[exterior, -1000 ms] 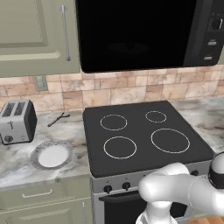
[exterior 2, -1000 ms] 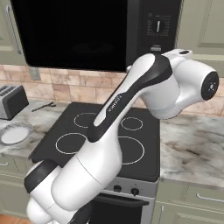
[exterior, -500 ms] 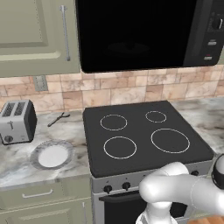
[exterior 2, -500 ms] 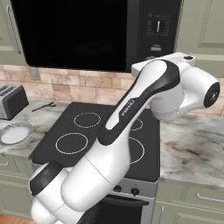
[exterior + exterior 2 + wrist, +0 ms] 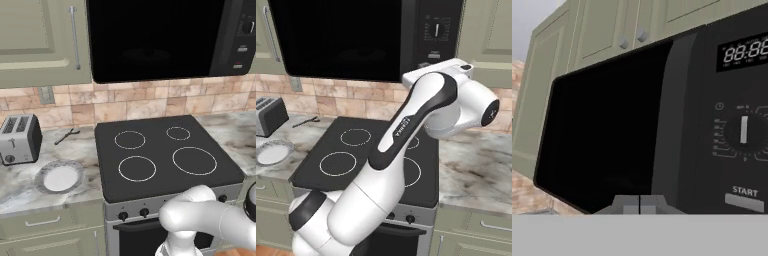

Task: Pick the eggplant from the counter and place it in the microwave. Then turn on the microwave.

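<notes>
Tool (image 5: 640,205) is seen w/ tips pressed together, nothing held, raised close to the microwave (image 5: 155,37) front. Microwave door is shut; eggplant can't be made out, so whether it's inside can't be told. Vs. 1 s ago, the arm's wrist has been shifted slightly down and leftward in the right base view. START button (image 5: 743,199) lies right of the tips in the hand view, dial (image 5: 743,129) above it, not yet touched. Judged: the switch-on step is being approached; a shift toward START is still needed. Around: stovetop (image 5: 167,155) below, tabletop (image 5: 476,167) to its right, plate (image 5: 59,177) and toaster (image 5: 19,139) on the left, utensil (image 5: 66,135) by the wall. Nothing is seen blocking the panel.
</notes>
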